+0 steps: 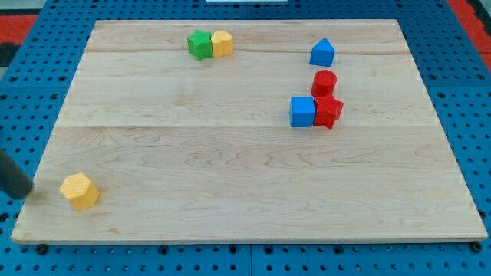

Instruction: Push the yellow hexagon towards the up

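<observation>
A yellow hexagon (80, 190) lies near the board's bottom-left corner. My tip (24, 193) is at the view's left edge, just left of the hexagon with a small gap, at the board's left border. Only the lower part of the dark rod shows. A second yellow block (222, 44), its shape unclear, sits near the top edge touching a green block (199, 44) on its left.
A blue house-shaped block (322, 52) sits at the top right. Below it are a red cylinder (324, 81), a blue cube (302, 111) and a red block (327, 112), close together. The wooden board (230, 184) rests on a blue pegboard.
</observation>
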### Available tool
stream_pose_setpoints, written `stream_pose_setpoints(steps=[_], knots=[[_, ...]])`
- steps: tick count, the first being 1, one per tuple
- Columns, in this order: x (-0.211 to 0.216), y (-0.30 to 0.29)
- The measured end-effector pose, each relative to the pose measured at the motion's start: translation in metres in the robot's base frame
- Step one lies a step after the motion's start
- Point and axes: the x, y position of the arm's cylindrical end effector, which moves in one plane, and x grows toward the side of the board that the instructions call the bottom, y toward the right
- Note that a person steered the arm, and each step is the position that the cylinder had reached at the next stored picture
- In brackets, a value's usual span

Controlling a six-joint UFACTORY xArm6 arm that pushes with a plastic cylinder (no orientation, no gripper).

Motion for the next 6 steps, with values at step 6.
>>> stream_pose_setpoints(steps=[6], knots=[[-0.109,0.190]])
